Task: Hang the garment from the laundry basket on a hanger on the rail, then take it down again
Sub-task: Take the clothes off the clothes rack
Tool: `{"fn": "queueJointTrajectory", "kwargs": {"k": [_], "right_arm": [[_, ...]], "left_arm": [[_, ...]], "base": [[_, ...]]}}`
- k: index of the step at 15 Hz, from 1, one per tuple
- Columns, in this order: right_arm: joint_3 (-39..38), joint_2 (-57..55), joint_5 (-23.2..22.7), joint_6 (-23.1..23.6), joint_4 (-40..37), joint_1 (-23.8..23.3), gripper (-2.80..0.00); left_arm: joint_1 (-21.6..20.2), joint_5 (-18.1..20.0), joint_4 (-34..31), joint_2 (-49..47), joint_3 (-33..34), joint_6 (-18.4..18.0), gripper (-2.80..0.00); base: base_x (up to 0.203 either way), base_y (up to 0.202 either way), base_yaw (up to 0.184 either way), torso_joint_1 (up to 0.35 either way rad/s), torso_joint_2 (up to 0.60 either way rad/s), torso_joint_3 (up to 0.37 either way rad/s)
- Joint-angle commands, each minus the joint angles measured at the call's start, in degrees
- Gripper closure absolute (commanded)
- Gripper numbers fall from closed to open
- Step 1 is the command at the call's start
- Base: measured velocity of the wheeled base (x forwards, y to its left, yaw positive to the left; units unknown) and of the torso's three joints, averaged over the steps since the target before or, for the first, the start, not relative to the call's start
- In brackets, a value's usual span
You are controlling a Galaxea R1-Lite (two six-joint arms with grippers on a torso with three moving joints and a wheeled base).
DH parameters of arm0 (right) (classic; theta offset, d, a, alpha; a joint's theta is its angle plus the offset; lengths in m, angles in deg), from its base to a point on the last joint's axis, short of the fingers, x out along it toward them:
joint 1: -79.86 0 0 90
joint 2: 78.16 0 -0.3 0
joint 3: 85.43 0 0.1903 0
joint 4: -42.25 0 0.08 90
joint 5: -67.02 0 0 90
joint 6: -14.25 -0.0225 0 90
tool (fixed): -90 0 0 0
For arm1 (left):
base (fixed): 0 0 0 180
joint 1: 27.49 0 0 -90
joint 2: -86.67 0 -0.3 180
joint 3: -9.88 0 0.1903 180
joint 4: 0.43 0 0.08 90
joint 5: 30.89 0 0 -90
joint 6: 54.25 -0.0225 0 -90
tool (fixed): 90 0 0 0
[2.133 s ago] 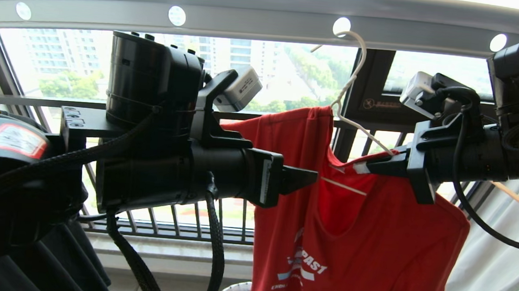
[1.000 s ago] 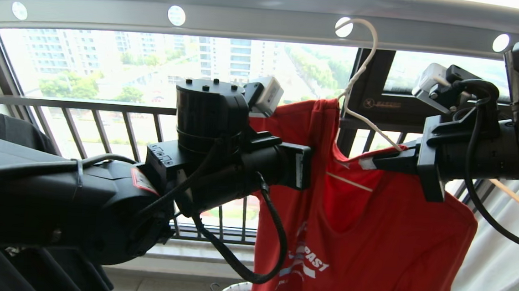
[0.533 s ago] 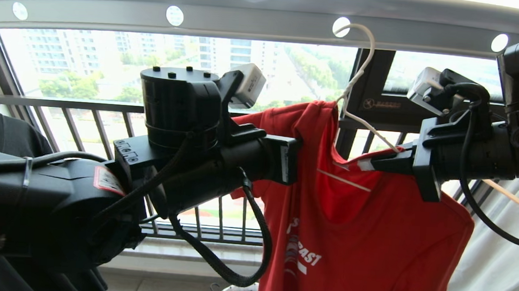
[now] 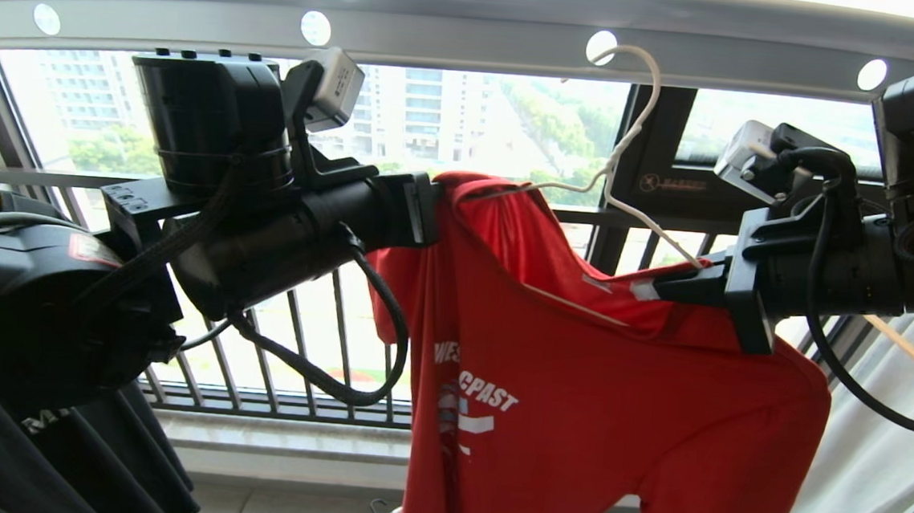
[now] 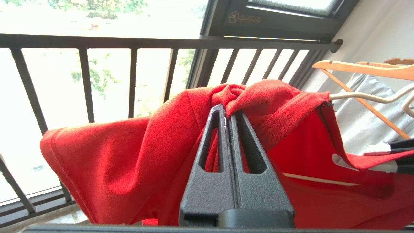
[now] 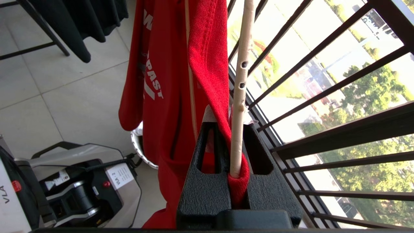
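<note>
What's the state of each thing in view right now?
red T-shirt: partly on the hanger, left shoulder pulled sideways.
wire hanger: hooked in a rail hole.
rail: overhead, holding the hanger.
left gripper: shut on the shirt's shoulder fabric.
right gripper: shut on hanger arm and shirt.

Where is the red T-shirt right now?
In the head view's middle, the red T-shirt hangs on the wire hanger under the rail, pinched between both grippers.
</note>
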Motion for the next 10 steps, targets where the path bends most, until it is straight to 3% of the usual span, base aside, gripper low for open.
{"fn": "queueJointTrajectory", "kwargs": {"k": [1, 10], "right_arm": [[-0.02, -0.08, -0.18, 0.17, -0.12, -0.06, 0.0], [0.51, -0.61, -0.18, 0.17, -0.12, 0.03, 0.0]], "left_arm": [[-1.27, -1.05, -2.08, -1.57, -2.18, 0.33, 0.0], [1.55, -1.38, -6.12, -1.33, -2.09, 0.51, 0.0]], "base": [[0.0, 0.0, 0.0, 0.0, 0.0, 0.0], [0.0, 0.0, 0.0, 0.0, 0.0, 0.0]]}}
